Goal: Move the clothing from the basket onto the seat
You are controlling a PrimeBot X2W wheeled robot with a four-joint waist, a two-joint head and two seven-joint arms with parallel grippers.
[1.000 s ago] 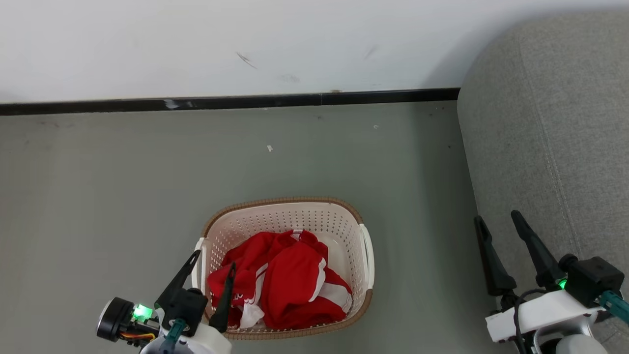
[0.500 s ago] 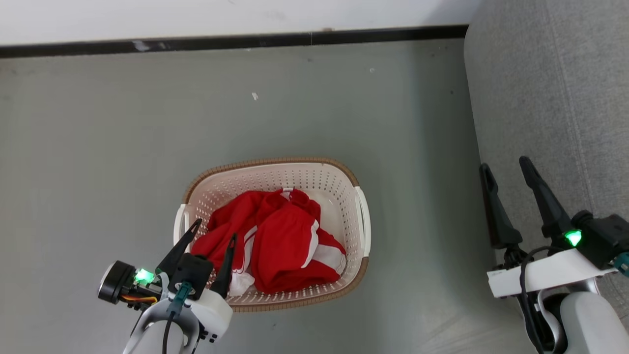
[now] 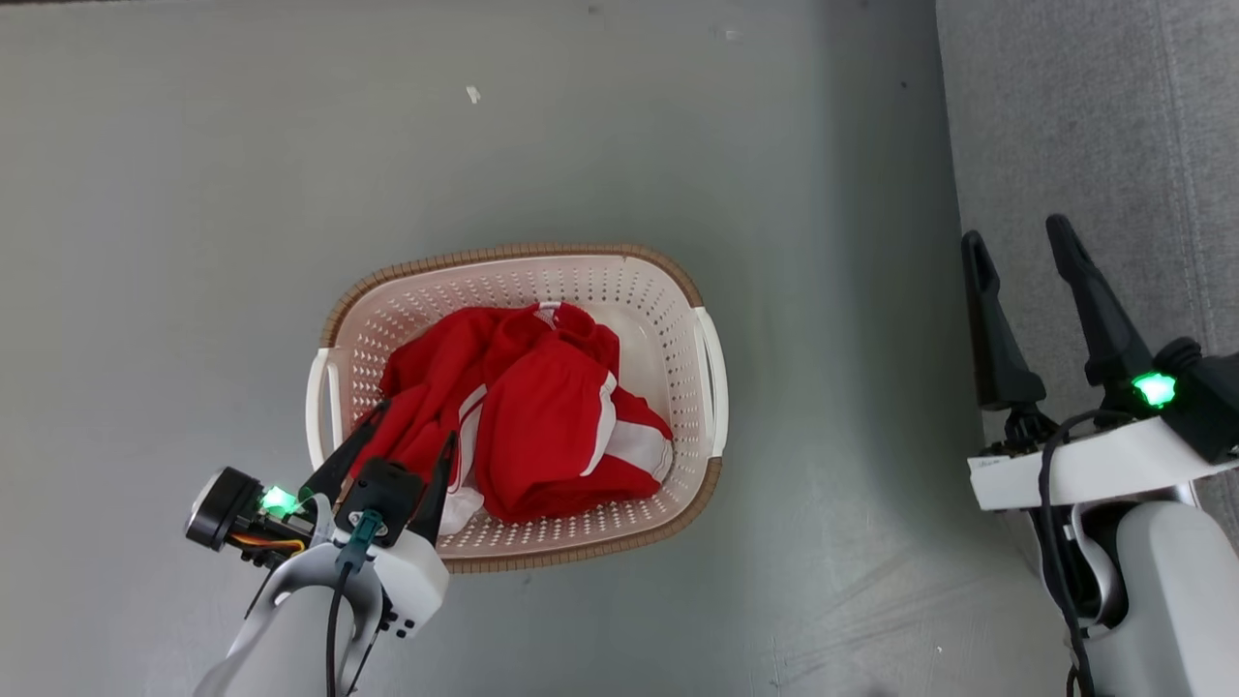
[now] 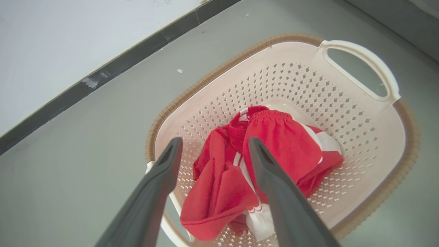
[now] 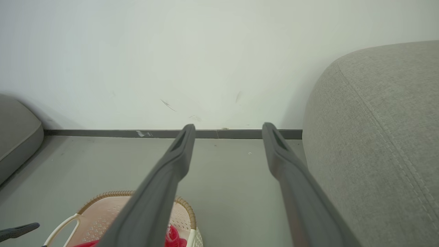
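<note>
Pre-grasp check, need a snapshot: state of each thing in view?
clothing: crumpled in the basket, not gripped.
basket: upright on the floor, clothing inside.
seat: no clothing on the visible part.
left gripper: open, fingers over the clothing.
right gripper: open, holding nothing, by the seat's edge.

Perforated plastic basket [image 3: 678, 319]; soft cloth clothing [image 3: 542, 407]; matt woven-fabric seat [image 3: 1094, 126]
</note>
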